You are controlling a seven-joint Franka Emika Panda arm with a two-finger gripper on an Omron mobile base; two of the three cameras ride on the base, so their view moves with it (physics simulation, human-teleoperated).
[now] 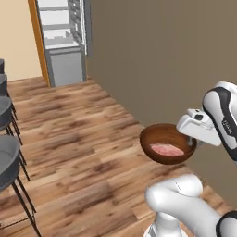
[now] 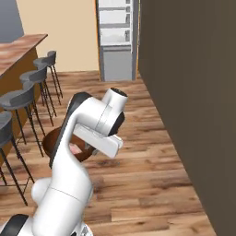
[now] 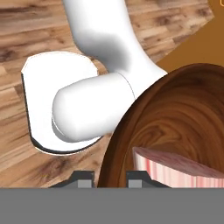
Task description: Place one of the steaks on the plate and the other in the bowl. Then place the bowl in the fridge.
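Observation:
The dark brown wooden bowl (image 1: 159, 136) hangs above the wooden floor, and my gripper (image 1: 190, 141) is shut on its right rim. A pale pink steak (image 1: 166, 149) with a whitish edge lies inside it. In the hand view my gripper (image 3: 110, 177) pinches the bowl (image 3: 175, 113) at its rim, with the steak (image 3: 175, 168) just beyond the fingertips. From the right base view the bowl (image 2: 50, 140) peeks out behind my arm. The grey fridge (image 1: 62, 41) stands far ahead with its door open and pale shelves showing; the fridge (image 2: 117, 37) is also straight ahead. The plate is out of view.
A long brown wall (image 1: 162, 55) runs along my right side up to the fridge. Grey bar stools (image 1: 7, 157) line the left, under a wooden counter (image 2: 18, 46). An orange cabinet panel (image 1: 39, 41) borders the fridge. Wooden floor (image 1: 83, 125) lies open between stools and wall.

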